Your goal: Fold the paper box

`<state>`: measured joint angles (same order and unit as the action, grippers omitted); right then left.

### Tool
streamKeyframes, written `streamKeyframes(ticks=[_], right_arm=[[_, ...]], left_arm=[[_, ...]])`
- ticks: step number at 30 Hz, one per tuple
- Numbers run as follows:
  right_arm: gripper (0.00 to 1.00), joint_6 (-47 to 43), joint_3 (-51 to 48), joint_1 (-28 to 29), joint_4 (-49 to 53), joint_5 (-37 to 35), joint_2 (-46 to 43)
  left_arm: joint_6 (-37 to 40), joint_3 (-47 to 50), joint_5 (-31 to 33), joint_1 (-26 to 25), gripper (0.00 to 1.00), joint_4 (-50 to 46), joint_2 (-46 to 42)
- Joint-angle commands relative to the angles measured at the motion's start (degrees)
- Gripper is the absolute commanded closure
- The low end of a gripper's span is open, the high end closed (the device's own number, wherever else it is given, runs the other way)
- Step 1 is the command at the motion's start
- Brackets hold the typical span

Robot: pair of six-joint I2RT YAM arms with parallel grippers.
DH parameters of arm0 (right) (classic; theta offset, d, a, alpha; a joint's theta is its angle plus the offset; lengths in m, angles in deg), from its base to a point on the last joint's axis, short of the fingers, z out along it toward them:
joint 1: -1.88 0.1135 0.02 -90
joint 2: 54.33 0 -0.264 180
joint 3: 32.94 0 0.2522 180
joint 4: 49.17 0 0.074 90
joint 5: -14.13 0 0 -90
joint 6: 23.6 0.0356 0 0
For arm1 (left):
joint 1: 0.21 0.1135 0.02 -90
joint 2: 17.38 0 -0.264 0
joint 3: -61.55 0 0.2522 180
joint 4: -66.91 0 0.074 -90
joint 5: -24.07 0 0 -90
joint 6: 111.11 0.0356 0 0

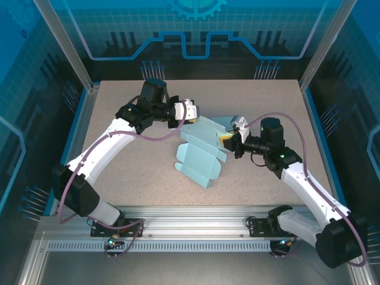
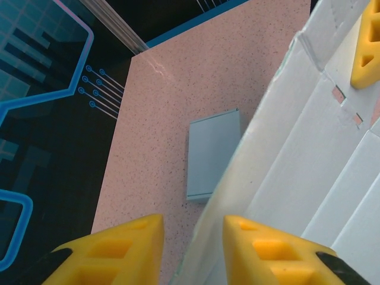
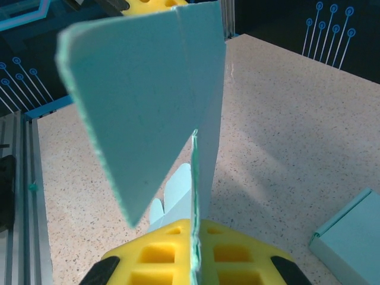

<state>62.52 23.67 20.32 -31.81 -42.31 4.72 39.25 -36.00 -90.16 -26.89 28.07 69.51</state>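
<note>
Paper box (image 1: pixel 199 155), an unfolded pale blue card blank, lies near the middle of the table (image 1: pixel 148 184). Its near flaps rest on the surface and its far panels are lifted between the two arms.

The right gripper (image 3: pixel 193 228) sits on the blank's right side. Its yellow fingers (image 3: pixel 160 252) are closed flat on a panel edge, and the card stands upright out of the pinch with a triangular flap leaning over above it.

Further back, the left gripper (image 2: pixel 193 228) straddles the opposite edge. Its jaws are only partly apart, with the thin card running up between them. A sliver of gap shows on the outer side, so I judge it has not yet clamped.

Beyond the blank, a small folded box (image 2: pixel 214 154) lies flat on the table, just beside the raised panel.

The blank looks very light and thin. It should be stiff within each panel but ready to hinge at the scored creases, and it would likely buckle or crease wrongly under a hard squeeze or a twist. The best hold is probably near a panel edge close to a crease, gripping flat across the card. With the far side held steady, the fold should then follow the score instead of bowing the panel.
</note>
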Motion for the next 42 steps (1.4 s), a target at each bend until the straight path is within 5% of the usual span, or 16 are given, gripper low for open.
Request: streamKeyframes(ticks=[1, 8, 18, 29, 37, 42], right_arm=[[1.0, 0.8, 1.3, 0.9, -2.8, 2.4, 0.5], [1.0, 0.3, 2.0, 1.1, -2.7, 3.2, 1.3], [0.99, 1.5, 2.3, 1.2, -2.7, 0.9, 4.3], [0.53, 11.6, 0.8, 2.5, -1.3, -12.7, 9.0], [0.42, 23.4, 3.9, 2.6, 7.5, -26.9, 8.5], [0.52, 30.6, 5.7, 2.6, 12.2, -32.1, 12.5]], left_arm=[[1.1, 1.6, 1.2, -0.1, 0.65, 0.7, -1.4], [2.7, -1.7, 2.1, -0.1, 0.55, -4.9, 1.8], [2.7, -1.3, 6.5, -0.7, 0.89, -4.9, 3.2], [-2.2, 10.8, 26.8, -3.7, 0.96, 4.3, 1.7], [-3.1, 18.3, 41.3, -4.1, 1.0, 17.8, 2.8], [-3.2, 22.9, 45.8, -4.9, 1.0, 23.4, 2.8]])
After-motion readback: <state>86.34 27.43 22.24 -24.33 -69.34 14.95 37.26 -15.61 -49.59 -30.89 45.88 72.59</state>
